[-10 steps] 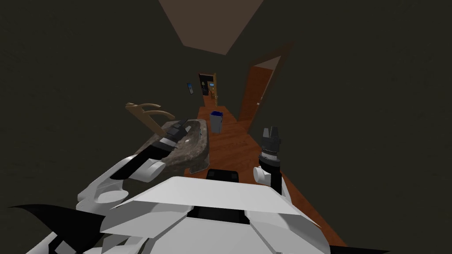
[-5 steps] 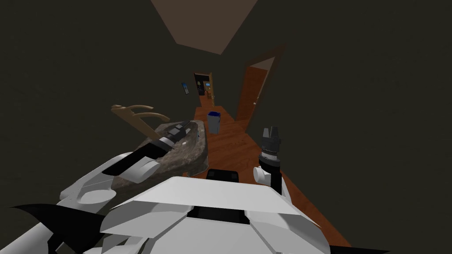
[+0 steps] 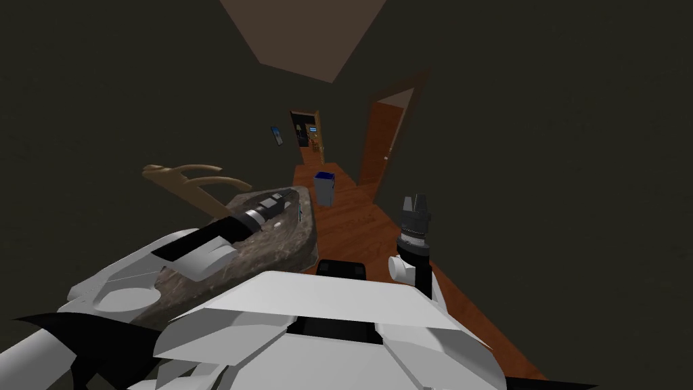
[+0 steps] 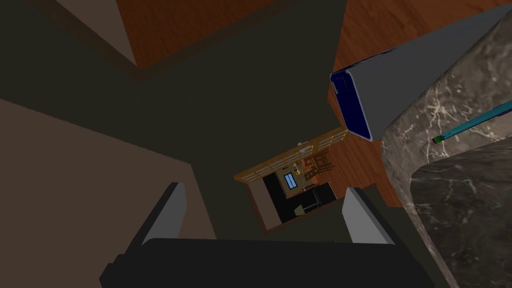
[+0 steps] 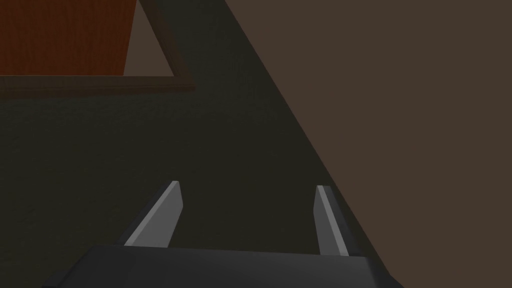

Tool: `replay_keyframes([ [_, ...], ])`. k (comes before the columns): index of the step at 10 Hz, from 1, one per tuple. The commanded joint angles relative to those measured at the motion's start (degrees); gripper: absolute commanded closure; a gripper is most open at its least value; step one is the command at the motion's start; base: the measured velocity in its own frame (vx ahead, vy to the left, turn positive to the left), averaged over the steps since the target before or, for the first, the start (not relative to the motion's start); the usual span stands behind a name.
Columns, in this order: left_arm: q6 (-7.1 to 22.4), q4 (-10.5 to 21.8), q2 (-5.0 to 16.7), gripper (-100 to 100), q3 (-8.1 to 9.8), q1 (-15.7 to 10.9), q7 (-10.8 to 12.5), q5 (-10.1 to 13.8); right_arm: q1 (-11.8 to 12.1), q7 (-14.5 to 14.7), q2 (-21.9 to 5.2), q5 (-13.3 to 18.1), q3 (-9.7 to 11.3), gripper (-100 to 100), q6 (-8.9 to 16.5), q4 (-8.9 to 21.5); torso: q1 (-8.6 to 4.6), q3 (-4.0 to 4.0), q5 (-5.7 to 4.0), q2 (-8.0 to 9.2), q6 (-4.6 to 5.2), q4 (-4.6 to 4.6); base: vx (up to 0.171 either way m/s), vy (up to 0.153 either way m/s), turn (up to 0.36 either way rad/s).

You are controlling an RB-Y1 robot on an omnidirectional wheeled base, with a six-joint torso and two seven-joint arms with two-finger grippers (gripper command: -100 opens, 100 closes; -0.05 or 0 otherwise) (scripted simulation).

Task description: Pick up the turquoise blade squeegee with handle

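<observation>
Squeegee (image 4: 472, 121) lies on the marbled counter (image 4: 450, 215) beside the spread left gripper (image 4: 262, 189), grey bin (image 4: 405, 70) beyond; right gripper (image 5: 247, 186) spread too.

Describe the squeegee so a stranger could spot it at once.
Find the veined grey stone counter beside the wooden floor. Near its end by the blue-lined grey bin lies the squeegee: a thin turquoise rod, green-tipped, the only bright thing on the stone.

Squeegee (image 4: 472, 121): you see only a thin turquoise shaft lying on the table (image 4: 440, 90); the picture's edge cuts off the rest.
</observation>
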Motion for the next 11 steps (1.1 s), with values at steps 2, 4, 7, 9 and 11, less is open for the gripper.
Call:
replay_keyframes([
  [2,4.55,-0.19,2.75,-100,0.75,0.7,-0.65,2.68,0.0,0.0,0.0,0.0,0.0,0,0.0,0.0,0.01,0.0,0.0,-0.01,0.02,0.0,0.032,0.026,-0.109],
  [4,7.78,-0.34,5.1,-100,1.62,1.39,-1.05,5.21,0.0,0.0,0.0,0.0,0.0,0,0.0,0.0,-0.01,-0.03,-0.01,-0.06,0.02,-0.01,0.044,0.019,-0.095],
  [7,12.91,-0.56,9.41,-100,3.24,2.84,-1.77,10.14,0.0,0.0,0.0,0.0,0.0,0,0.0,0.0,-0.05,-0.02,-0.01,-0.03,-0.02,-0.01,0.045,0.015,-0.097],
  [9,16.44,-0.63,11.37,-100,4.0,3.58,-2.08,12.52,0.0,0.0,0.0,0.0,0.0,0,0.0,0.0,-0.04,-0.03,-0.01,-0.06,-0.01,-0.01,0.044,0.018,-0.096],
  [11,18.58,-0.63,11.37,-100,4.0,3.58,-2.08,12.83,0.0,0.0,0.0,0.0,0.0,0,0.0,0.0,-0.04,-0.02,0.0,-0.03,-0.02,-0.01,0.026,0.015,-0.018],
])
